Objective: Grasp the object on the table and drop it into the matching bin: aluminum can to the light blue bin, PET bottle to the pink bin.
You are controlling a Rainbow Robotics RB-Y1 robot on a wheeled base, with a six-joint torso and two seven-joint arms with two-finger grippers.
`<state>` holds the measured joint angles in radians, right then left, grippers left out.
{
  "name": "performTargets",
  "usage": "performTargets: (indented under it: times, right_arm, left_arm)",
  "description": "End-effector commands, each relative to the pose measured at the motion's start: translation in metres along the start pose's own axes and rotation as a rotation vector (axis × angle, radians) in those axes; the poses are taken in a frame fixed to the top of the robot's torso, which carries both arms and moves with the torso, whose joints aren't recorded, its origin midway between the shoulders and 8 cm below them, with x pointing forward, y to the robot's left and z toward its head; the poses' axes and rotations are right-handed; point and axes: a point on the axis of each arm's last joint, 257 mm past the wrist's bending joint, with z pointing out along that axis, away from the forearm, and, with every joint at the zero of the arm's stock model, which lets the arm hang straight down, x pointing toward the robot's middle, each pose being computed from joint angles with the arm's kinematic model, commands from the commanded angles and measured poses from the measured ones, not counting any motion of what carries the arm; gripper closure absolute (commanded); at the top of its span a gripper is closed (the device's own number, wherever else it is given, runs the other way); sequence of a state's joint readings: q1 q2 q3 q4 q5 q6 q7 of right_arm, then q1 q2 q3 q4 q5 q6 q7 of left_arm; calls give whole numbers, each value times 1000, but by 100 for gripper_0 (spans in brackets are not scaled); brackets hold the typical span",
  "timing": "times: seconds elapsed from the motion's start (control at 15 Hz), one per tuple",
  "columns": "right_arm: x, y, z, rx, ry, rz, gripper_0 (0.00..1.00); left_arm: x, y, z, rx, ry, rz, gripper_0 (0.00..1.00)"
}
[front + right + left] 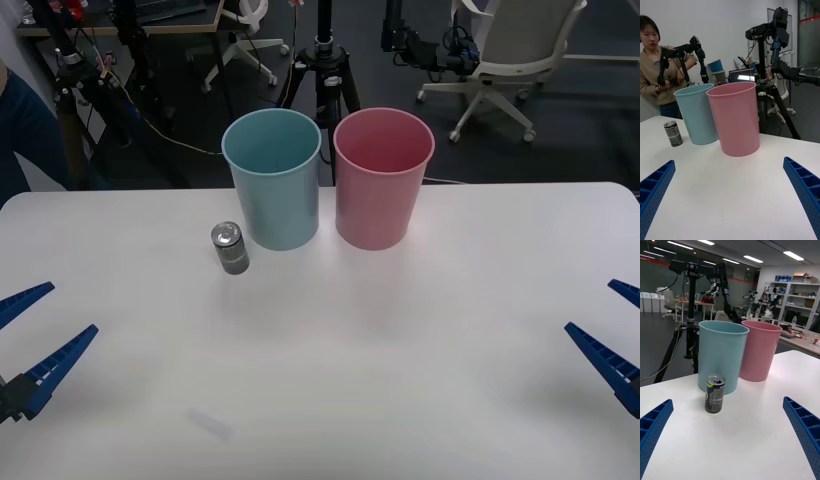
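The small dark grey metal can (229, 247) stands upright on the wide white worktop (400, 330), just beside the tall pale blue plastic bin (272, 180) — handy for the left pincer (30, 340), which waits wide open. The right pincer (615, 335) is wide open too.

Shiny metal can (230, 248), smooth plastic bins (272, 180), matt white table (400, 340).
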<state>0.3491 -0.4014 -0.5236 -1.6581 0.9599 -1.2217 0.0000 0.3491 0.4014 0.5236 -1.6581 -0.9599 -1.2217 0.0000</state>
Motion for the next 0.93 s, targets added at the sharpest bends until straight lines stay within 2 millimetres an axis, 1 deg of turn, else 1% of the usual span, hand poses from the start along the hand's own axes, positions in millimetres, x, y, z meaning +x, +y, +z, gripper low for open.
performTargets:
  times: [0.07, 0.2, 0.47, 0.6, 0.73, 0.93]
  right_arm:
    - [0, 0, 0, 0, 0, 0, 0]
    - [0, 0, 0, 0, 0, 0, 0]
    - [0, 0, 0, 0, 0, 0, 0]
    - [0, 0, 0, 0, 0, 0, 0]
    - [0, 0, 0, 0, 0, 0, 0]
    - [0, 0, 0, 0, 0, 0, 0]
  left_arm:
    - [8, -1, 3, -10, 2, -14, 0]
    - [12, -6, 5, 2, 8, -23, 0]
    - [23, -12, 2, 4, 27, -24, 0]
    - [33, -9, 2, -8, 36, 12, 0]
    - [45, -3, 7, -6, 46, 40, 0]
    - [65, 4, 24, 9, 52, 92, 0]
